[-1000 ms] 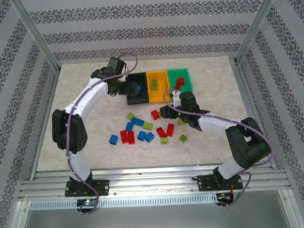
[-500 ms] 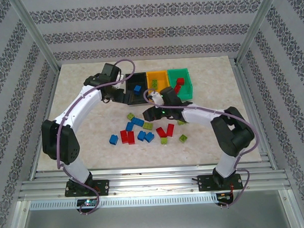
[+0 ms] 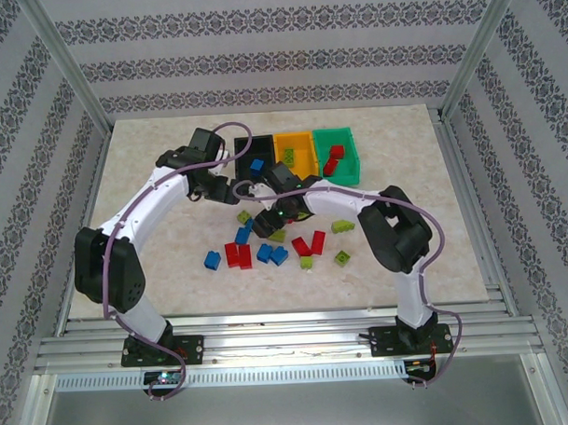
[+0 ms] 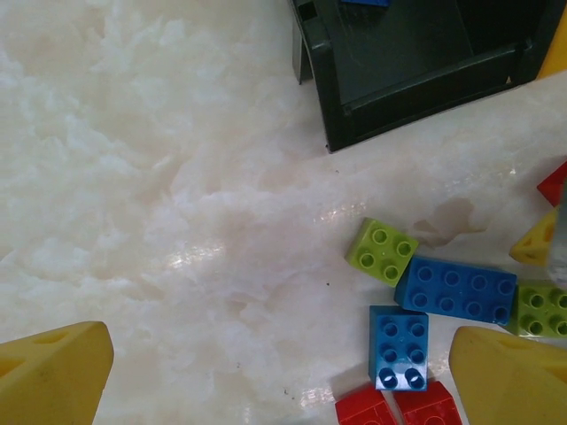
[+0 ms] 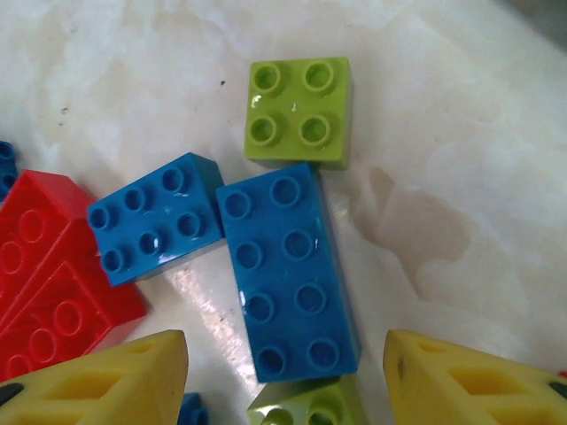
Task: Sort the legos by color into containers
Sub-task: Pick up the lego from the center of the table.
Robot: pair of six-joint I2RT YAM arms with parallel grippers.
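Three containers stand in a row at the back: a black bin [image 3: 243, 173] holding a blue brick [image 3: 256, 165], an orange-yellow bin [image 3: 298, 163] holding a lime brick, and a green bin [image 3: 349, 154] with red bricks. Loose legos lie mid-table. My left gripper [image 3: 229, 189] hangs open over bare table just in front of the black bin [image 4: 407, 53], its yellow fingers [image 4: 53, 372] wide apart. My right gripper [image 3: 264, 224] is open, low over a long blue brick [image 5: 288, 270] that lies between its fingers [image 5: 469, 381] with gaps on both sides.
Round the long blue brick lie a lime square brick [image 5: 299, 111], a shorter blue brick [image 5: 155, 226], red bricks [image 5: 44, 266] and another lime one [image 5: 306, 407]. More bricks are scattered to the front: blue [image 3: 212, 260], red [image 3: 310, 242], lime [image 3: 342, 257]. Both arms meet near the pile.
The left gripper has pulled back from over the black bin, leaving a blue brick inside. The right arm has swung left from near the green bin to the brick pile.
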